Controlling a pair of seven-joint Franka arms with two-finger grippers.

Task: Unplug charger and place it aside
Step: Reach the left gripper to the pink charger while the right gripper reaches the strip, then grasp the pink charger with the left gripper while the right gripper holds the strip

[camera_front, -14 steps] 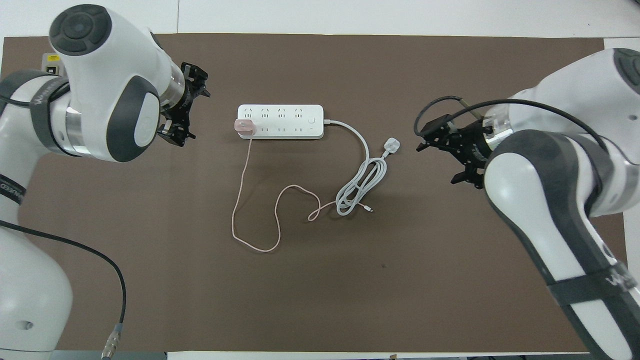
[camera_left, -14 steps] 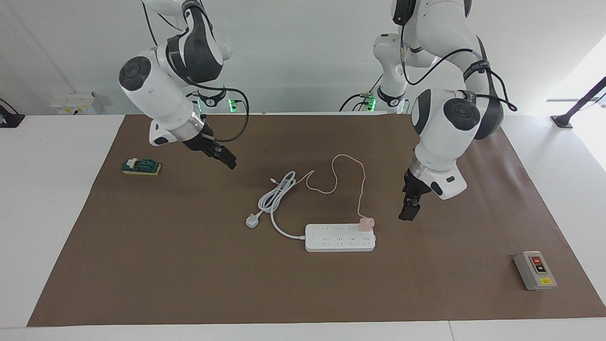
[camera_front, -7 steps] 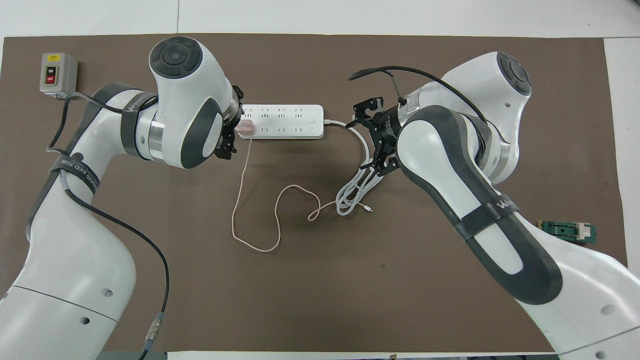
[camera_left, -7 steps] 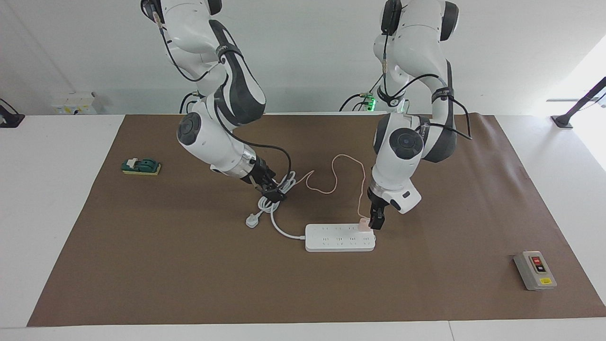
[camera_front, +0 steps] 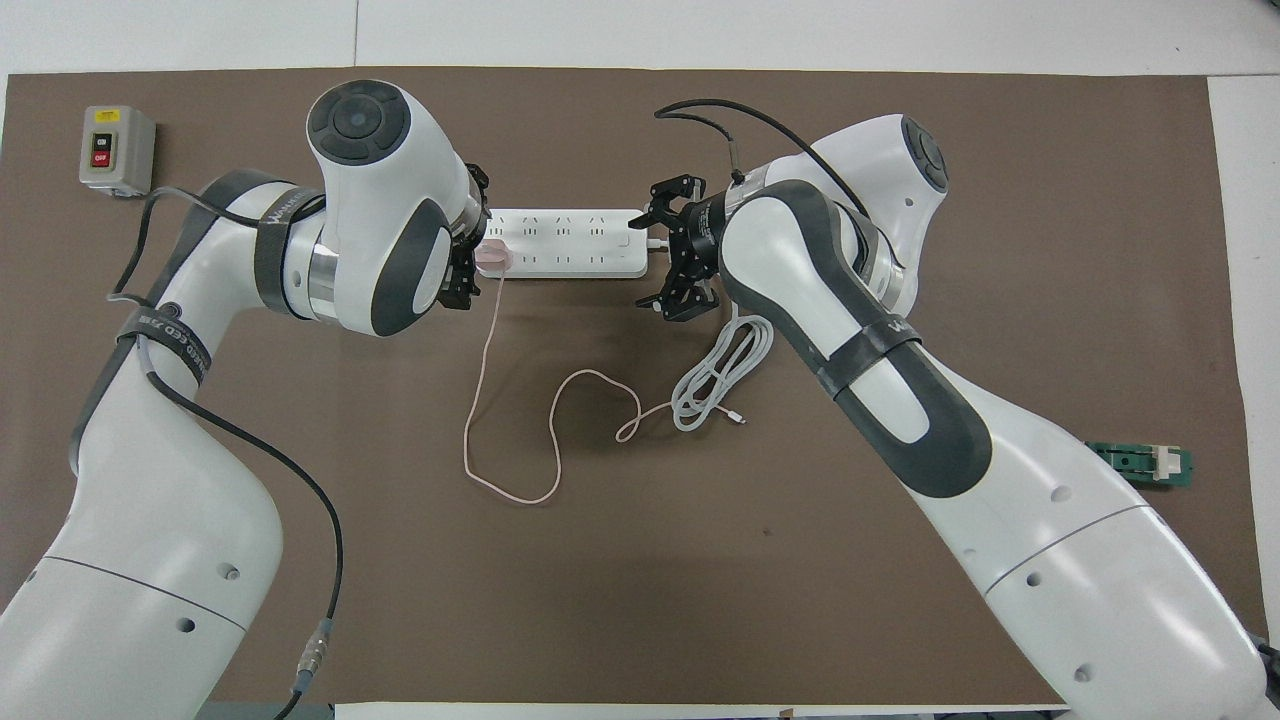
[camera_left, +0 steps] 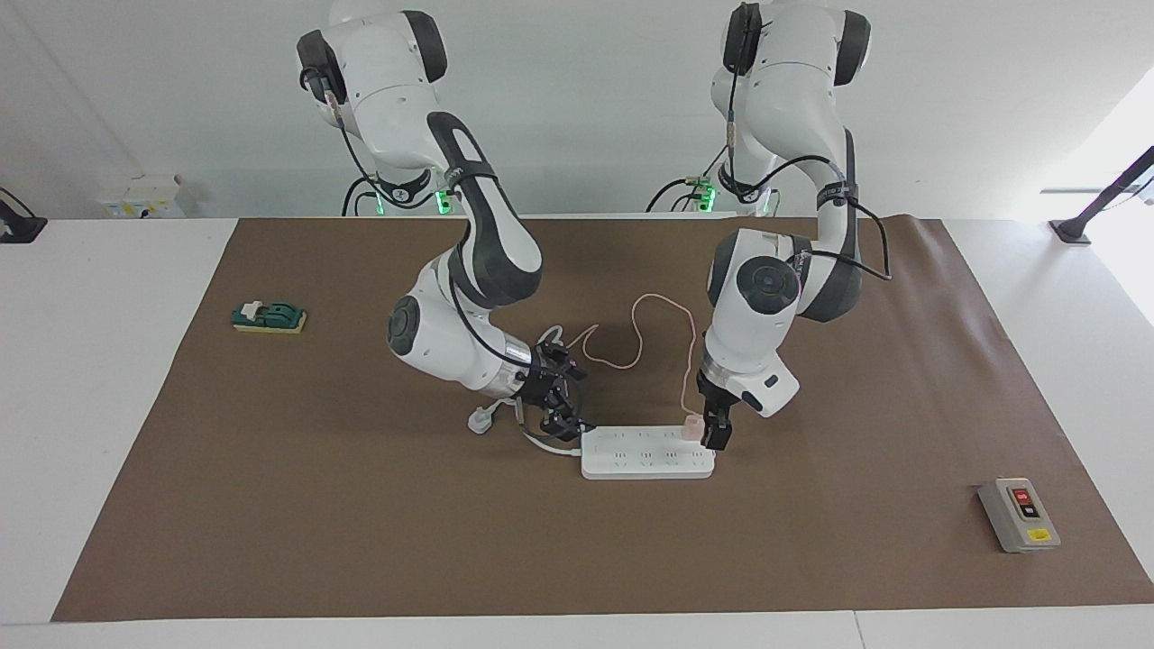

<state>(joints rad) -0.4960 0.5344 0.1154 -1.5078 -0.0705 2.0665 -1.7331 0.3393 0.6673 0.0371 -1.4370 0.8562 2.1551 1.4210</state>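
The pale pink charger (camera_left: 692, 425) (camera_front: 492, 256) is plugged into the white power strip (camera_left: 645, 455) (camera_front: 565, 245), at the strip's end toward the left arm. Its thin pink cable (camera_left: 636, 332) (camera_front: 478, 400) loops over the mat nearer to the robots. My left gripper (camera_left: 712, 433) (camera_front: 474, 245) is open and low at the charger, with one finger beside it. My right gripper (camera_left: 568, 410) (camera_front: 655, 248) is open and low at the strip's other end, where the thick white cord leaves it.
The strip's white cord lies coiled (camera_front: 722, 378) nearer to the robots, with its three-pin plug (camera_left: 480, 420) beside my right gripper. A grey switch box (camera_left: 1019, 514) (camera_front: 117, 150) and a green part on a yellow block (camera_left: 269, 317) (camera_front: 1140, 463) sit near the brown mat's ends.
Both arms have swung in and come down to the power strip. The left gripper went to the charger's end, the right gripper to the cord's end. The charger has not moved.
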